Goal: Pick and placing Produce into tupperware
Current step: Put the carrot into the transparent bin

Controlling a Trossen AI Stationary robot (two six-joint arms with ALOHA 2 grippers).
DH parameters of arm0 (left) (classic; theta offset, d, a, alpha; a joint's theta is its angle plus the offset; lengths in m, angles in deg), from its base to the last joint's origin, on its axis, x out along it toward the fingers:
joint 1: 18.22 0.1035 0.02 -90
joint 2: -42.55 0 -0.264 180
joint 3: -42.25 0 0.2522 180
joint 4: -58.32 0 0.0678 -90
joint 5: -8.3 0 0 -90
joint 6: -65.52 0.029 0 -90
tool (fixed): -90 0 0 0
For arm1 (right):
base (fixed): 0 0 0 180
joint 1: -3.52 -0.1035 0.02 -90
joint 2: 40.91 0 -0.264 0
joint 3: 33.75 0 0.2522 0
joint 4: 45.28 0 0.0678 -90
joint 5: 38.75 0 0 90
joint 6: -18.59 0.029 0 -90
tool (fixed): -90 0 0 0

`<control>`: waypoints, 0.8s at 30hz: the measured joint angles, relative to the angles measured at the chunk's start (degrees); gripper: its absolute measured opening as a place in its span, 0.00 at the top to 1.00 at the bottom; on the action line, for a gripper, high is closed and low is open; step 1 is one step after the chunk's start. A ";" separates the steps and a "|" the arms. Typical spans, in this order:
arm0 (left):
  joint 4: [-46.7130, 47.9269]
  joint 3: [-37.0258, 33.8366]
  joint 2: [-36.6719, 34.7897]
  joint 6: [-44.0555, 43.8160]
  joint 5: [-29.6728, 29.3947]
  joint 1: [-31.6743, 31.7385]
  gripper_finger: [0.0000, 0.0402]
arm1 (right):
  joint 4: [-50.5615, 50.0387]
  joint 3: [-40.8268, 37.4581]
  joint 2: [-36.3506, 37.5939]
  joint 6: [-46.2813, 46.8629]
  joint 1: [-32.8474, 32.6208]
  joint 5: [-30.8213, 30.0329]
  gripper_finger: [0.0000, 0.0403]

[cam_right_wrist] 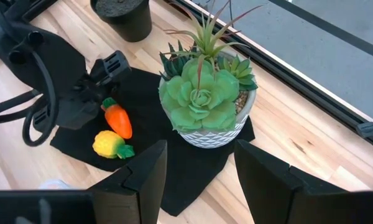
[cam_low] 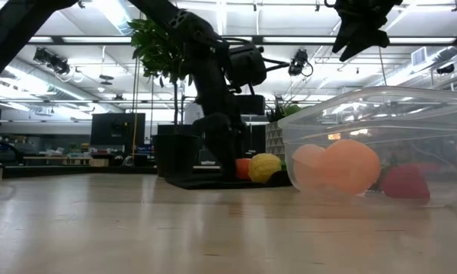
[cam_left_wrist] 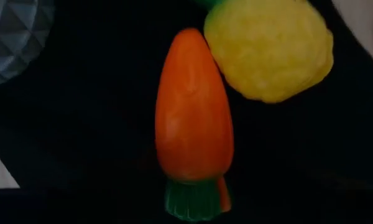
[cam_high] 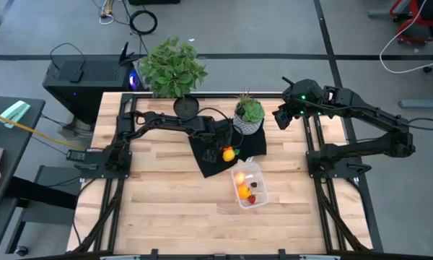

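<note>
An orange carrot with a green top (cam_left_wrist: 194,106) and a yellow piece (cam_left_wrist: 270,46) lie side by side on the black mat (cam_high: 206,162); both also show in the right wrist view, carrot (cam_right_wrist: 119,120) and yellow piece (cam_right_wrist: 109,143). My left gripper (cam_high: 218,143) is low over the mat, right by the carrot's green end (cam_left_wrist: 196,200). The clear tupperware (cam_high: 250,186) stands on the table near the mat, with an orange ball (cam_low: 352,166), a pinkish ball (cam_low: 308,164) and a red strawberry (cam_low: 404,183) inside. My right gripper (cam_right_wrist: 196,177) is open and empty, raised near the succulent pot.
A succulent in a white patterned pot (cam_right_wrist: 205,102) stands on the mat's far right corner, close to the carrot. A tall leafy plant (cam_high: 172,66) in a black pot (cam_high: 185,108) stands at the table's far edge. Bare wood lies near and left of the tupperware.
</note>
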 joint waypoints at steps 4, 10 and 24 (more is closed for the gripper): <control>-0.12 0.00 -0.02 -0.02 0.00 0.00 0.34 | 0.00 0.00 0.00 0.00 -0.01 0.00 0.52; -0.54 0.00 -0.02 -0.04 -0.02 0.01 0.40 | 0.00 0.00 0.00 0.00 0.00 -0.01 0.52; -1.51 0.00 -0.04 -0.06 -0.22 0.02 0.58 | 0.00 0.00 0.00 0.00 0.00 -0.02 0.52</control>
